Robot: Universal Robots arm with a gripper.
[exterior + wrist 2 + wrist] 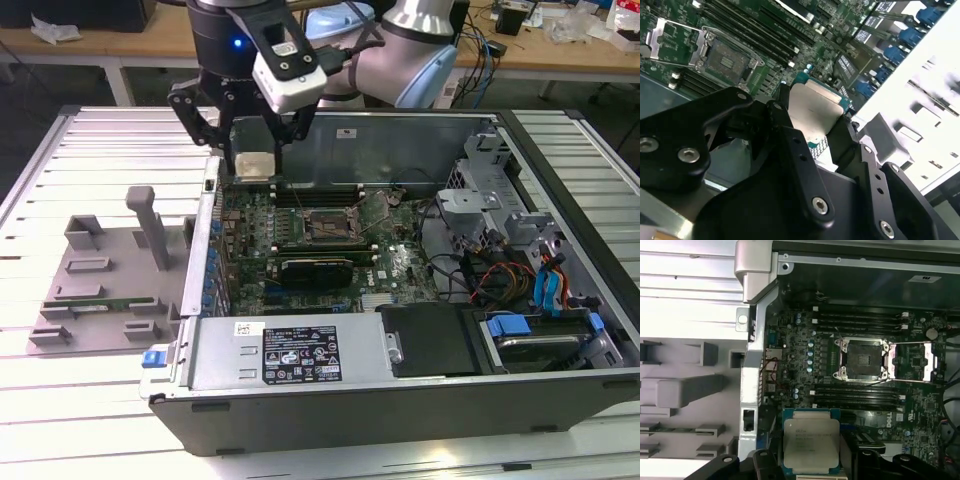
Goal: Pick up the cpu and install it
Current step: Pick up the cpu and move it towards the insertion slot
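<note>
The tool (253, 166), pointing down above the motherboard (400, 265), clamps the cpu (811, 442).

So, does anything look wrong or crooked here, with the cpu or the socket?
Nothing stands out. The gripper holds the cpu straight, by two edges. The socket is empty, and its cover is swung open.

The cpu (810, 442) is sitting lid-up at the frame's edge, with the gripper (812, 466) clamping it between black fingers (763, 465). It is hovering over the motherboard (790, 365), apart from the open socket (862, 359) mid-frame, whose load plate (920, 361) is lying flipped aside. A grey fixture tray (685, 390) is resting beyond the case wall (752, 365).
</note>
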